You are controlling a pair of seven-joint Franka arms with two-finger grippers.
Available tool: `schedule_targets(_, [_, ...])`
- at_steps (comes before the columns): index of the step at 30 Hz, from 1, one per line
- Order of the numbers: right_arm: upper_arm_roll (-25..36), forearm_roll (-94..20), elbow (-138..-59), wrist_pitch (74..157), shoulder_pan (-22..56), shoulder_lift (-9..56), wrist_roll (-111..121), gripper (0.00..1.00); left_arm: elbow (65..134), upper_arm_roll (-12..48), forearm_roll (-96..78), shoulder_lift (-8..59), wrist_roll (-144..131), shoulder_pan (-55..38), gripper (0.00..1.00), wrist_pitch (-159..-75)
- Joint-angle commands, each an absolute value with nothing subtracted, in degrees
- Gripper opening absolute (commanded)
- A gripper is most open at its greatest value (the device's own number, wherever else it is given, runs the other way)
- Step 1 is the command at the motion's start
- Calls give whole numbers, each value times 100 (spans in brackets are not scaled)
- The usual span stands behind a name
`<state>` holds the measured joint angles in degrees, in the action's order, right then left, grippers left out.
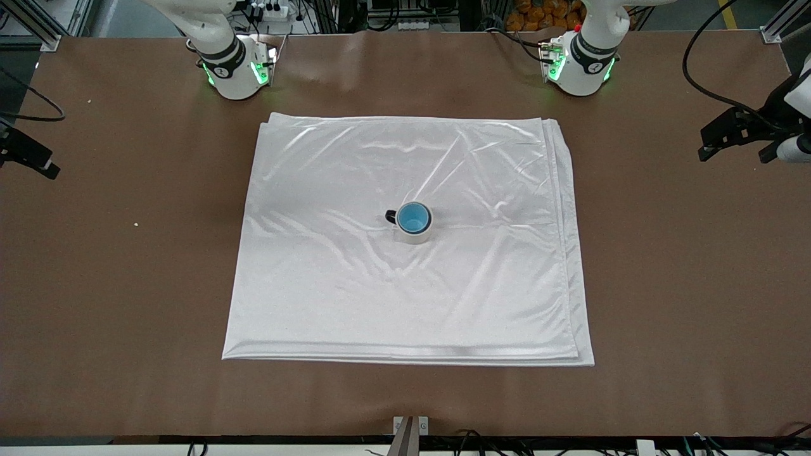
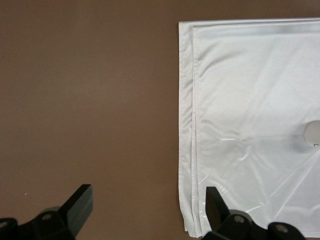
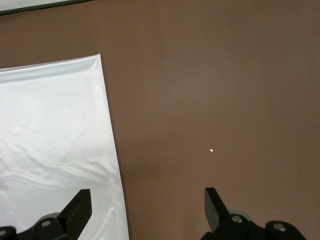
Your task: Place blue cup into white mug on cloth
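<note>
The blue cup (image 1: 414, 217) sits upright inside the white mug (image 1: 416, 237), whose black handle points toward the right arm's end. The mug stands near the middle of the white cloth (image 1: 380, 304). My left gripper (image 2: 148, 197) is open and empty, high over bare table beside the cloth's layered edge (image 2: 187, 150); it shows in the front view (image 1: 719, 139) too. The mug's rim (image 2: 313, 134) peeks in at the left wrist view's edge. My right gripper (image 3: 146, 197) is open and empty over the cloth's other edge (image 3: 112, 145), and also shows in the front view (image 1: 31, 155).
The brown table (image 1: 665, 285) surrounds the cloth. Small crumbs lie on it toward the right arm's end (image 1: 135, 223) (image 3: 211, 149). A black cable (image 1: 697, 82) loops near the left arm. A metal bracket (image 1: 410, 427) sits at the table's near edge.
</note>
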<state>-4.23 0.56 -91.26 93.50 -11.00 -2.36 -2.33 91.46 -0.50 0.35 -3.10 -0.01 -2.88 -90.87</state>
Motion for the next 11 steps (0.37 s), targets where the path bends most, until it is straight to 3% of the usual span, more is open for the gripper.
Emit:
schedule_targets(1, [-475, -35, -9106, 9316, -1222, -264, -246, 100, 9026, -70, 26, -272, 114, -308, 100, -8965])
schedule_targets(11, [-475, -44, -9114, 9334, -1266, -264, -246, 100, 9026, -70, 26, -272, 106, -316, 100, -8965])
